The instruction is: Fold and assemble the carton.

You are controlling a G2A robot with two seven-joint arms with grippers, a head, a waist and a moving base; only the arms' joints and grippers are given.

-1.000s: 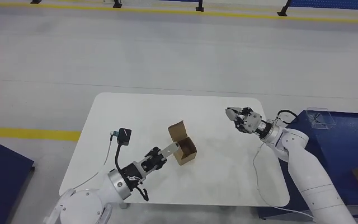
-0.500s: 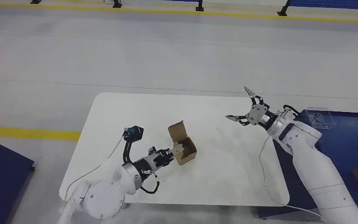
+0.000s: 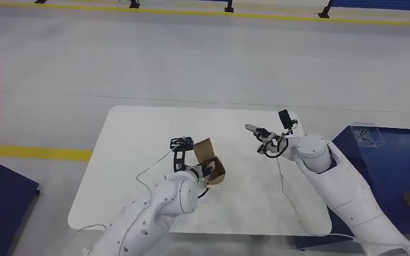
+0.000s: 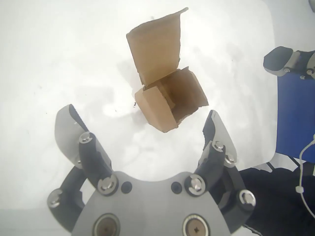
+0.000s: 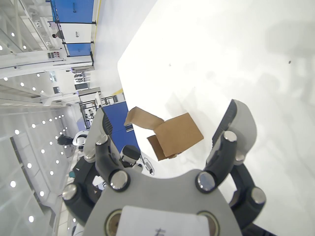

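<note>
A small brown carton (image 3: pixel 211 165) stands near the middle of the white table (image 3: pixel 134 141), its top open and its lid flap (image 4: pixel 156 50) standing upright. My left gripper (image 3: pixel 204 173) hovers right at the carton's near corner (image 4: pixel 162 121). It is open, and its fingers (image 4: pixel 216 128) sit on either side, just short of the cardboard. My right gripper (image 3: pixel 257 136) is also open. It hangs above the table to the right of the carton and faces the closed side wall (image 5: pixel 178 136), a clear gap away. Both grippers hold nothing.
A dark blue stand (image 3: pixel 378 160) sits just off the table's right edge, with a clear plastic box (image 3: pixel 367 134) on top. Bare tabletop lies to the left of the carton and behind it. The table's front edge is close behind my left arm.
My left arm has drawn in and turned, bringing its gripper up against the carton. My right gripper has swung left towards the carton and turned to face it. The carton has stayed put.
</note>
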